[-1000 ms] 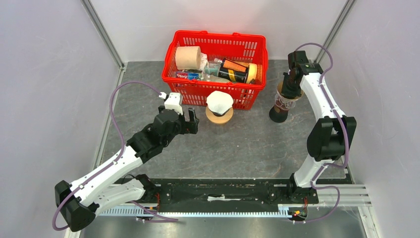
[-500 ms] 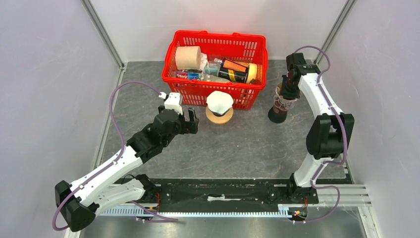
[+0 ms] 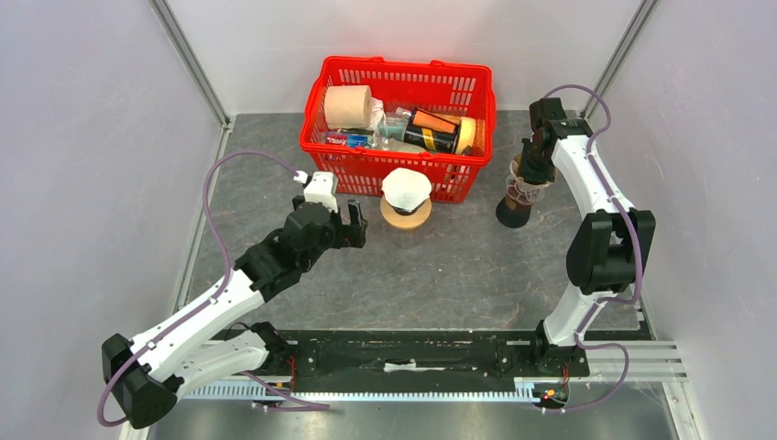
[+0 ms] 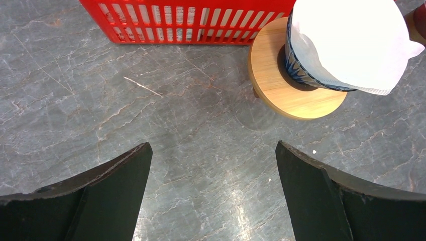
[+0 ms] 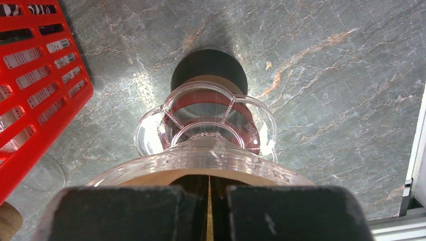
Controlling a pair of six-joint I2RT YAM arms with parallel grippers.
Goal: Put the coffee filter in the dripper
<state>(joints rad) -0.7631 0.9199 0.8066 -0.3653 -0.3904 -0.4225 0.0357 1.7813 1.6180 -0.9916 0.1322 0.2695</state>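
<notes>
Right claw (image 5: 209, 193) is pinched nearly shut on tan filter (image 5: 155, 178), already in clear dripper (image 5: 203, 125), upper right of top view. Paper's light, floppy, tears easy, so hold by edge only. Left claw (image 4: 213, 145) is spread wide.

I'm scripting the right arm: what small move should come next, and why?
Probably open the right gripper and let go: its fingers look pinched on the brown filter, which already sits inside the clear dripper.
</notes>
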